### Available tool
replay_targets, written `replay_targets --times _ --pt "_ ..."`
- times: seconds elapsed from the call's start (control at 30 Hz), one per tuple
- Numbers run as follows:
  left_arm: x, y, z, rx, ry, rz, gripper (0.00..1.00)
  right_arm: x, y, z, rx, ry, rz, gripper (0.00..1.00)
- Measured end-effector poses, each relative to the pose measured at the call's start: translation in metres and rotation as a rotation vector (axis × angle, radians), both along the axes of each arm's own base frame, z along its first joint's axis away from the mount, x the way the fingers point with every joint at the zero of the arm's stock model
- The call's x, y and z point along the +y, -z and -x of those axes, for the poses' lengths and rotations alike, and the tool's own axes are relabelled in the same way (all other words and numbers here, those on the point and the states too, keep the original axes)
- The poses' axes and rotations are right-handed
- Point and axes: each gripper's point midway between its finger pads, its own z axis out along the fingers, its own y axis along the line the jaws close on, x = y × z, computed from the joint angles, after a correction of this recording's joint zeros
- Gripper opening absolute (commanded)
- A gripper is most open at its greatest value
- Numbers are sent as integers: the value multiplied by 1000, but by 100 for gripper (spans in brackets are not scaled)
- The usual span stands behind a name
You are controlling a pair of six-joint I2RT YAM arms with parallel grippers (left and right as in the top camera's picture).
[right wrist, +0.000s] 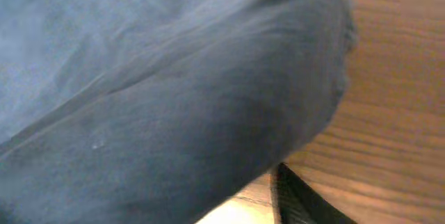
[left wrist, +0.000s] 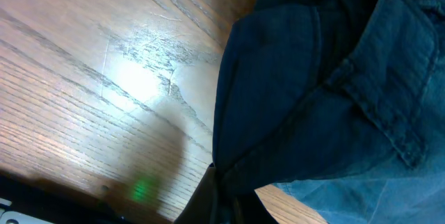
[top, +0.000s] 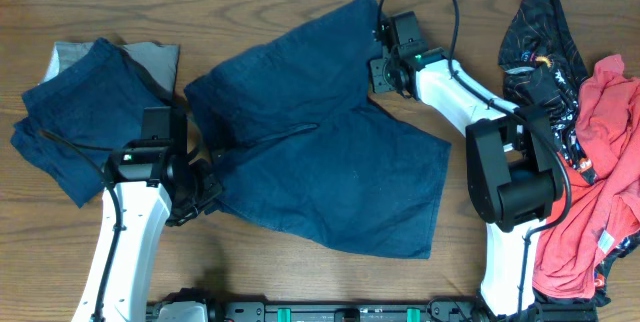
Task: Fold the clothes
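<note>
Navy blue shorts [top: 320, 152] lie spread across the middle of the table. My left gripper [top: 203, 197] is shut on their lower left edge. The left wrist view shows the fabric [left wrist: 327, 92] pinched between the fingers [left wrist: 224, 195] well above the wood. My right gripper [top: 384, 70] is at the shorts' upper right edge. In the right wrist view the cloth [right wrist: 160, 99] fills most of the frame and hides one finger. The other finger [right wrist: 302, 200] stands off to the side, so the jaws look open around the cloth edge.
A folded dark blue garment [top: 75, 122] lies on a grey one [top: 150, 59] at the far left. A pile of red [top: 595, 182] and black patterned [top: 545, 52] clothes lies at the right edge. Bare wood shows along the front.
</note>
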Motion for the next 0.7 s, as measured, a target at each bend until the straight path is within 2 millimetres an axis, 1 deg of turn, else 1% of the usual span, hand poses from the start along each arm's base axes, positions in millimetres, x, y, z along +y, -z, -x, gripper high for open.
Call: replay_targets --times 0.03,0.1,0.2,0.3,0.33,0.37,0.4,0.5,0.57,0.6,0.63,0.67,0.7 --pt "0 0 0 0 0 0 6 -1 0 -1 -2 7 4 20" --pt "0 0 0 0 0 0 6 -3 1 -2 -4 34 4 13" --pt "0 0 0 0 0 0 6 -4 -1 -6 -20 75 -11 13" --pt "0 0 0 0 0 0 6 -4 -7 -14 -57 117 -39 22" --pt "0 0 0 0 0 0 6 -4 -8 -16 -63 127 -43 23" --pt "0 0 0 0 0 0 6 -6 -11 -18 -72 141 -50 27" --pt "0 0 0 0 0 0 6 -6 -15 -20 -83 153 -59 32" --pt "0 0 0 0 0 0 6 -13 -33 -24 -114 182 -78 40" --pt "0 0 0 -2 0 0 6 -20 -43 -22 -114 198 -82 41" --pt "0 0 0 -2 0 0 6 -24 -45 -20 -103 204 -79 43" --pt "0 0 -1 -2 0 0 6 -28 -45 -18 -89 214 -81 49" --pt "0 0 -1 -3 0 -1 6 -32 -43 -16 -75 222 -87 55" --pt "0 0 -1 -3 0 -1 6 -35 -41 -15 -59 223 -95 58"
